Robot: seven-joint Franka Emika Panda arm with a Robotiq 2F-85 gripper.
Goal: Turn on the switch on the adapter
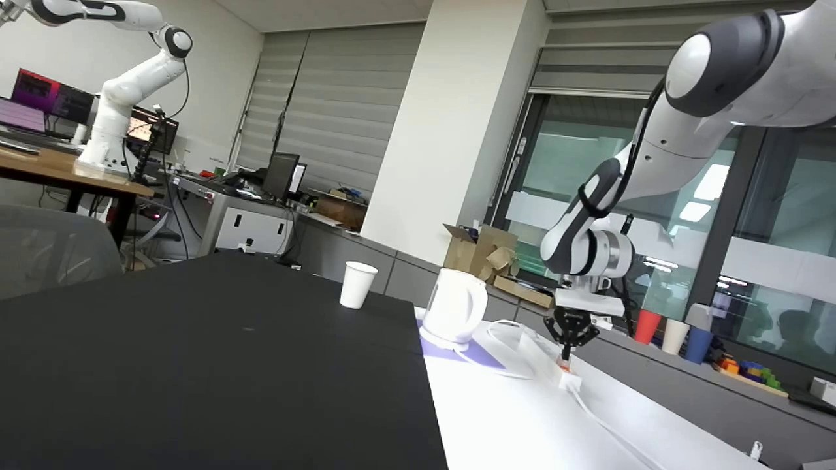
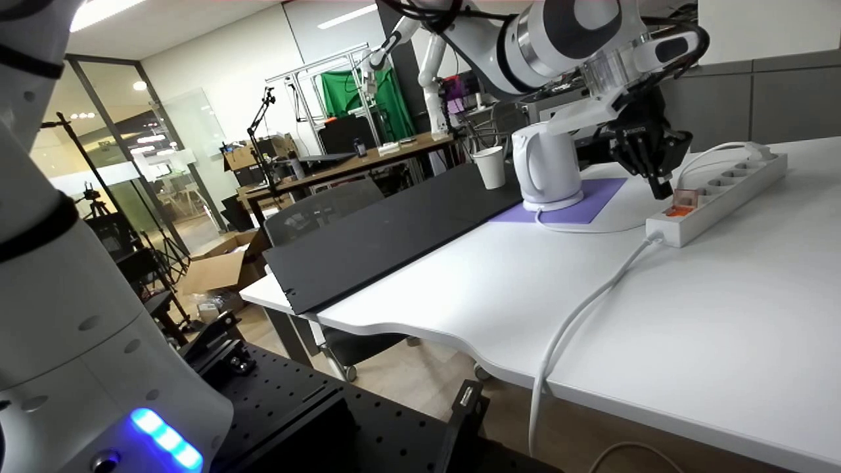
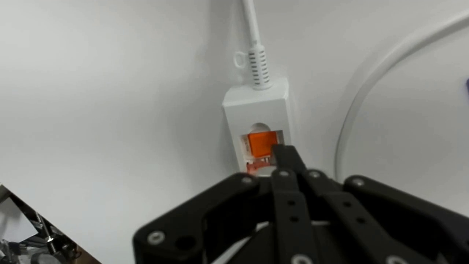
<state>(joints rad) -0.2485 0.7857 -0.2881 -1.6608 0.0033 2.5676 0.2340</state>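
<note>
Near the orange switch (image 3: 262,143) on the white adapter (image 2: 730,201), the jaws point downward, clenched together.

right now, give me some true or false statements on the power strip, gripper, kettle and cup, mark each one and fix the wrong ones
1. The power strip has an orange rocker switch. True.
2. The gripper is wide open. False: the gripper is shut.
3. The gripper is at the switch end of the power strip. True.
4. The white electric kettle stands on a purple sheet. True.
5. The white paper cup stands on the purple sheet too. False: the cup stands on the black board.
6. Nothing is plugged into the power strip. False: a white plug sits at the end away from the switch.
</note>
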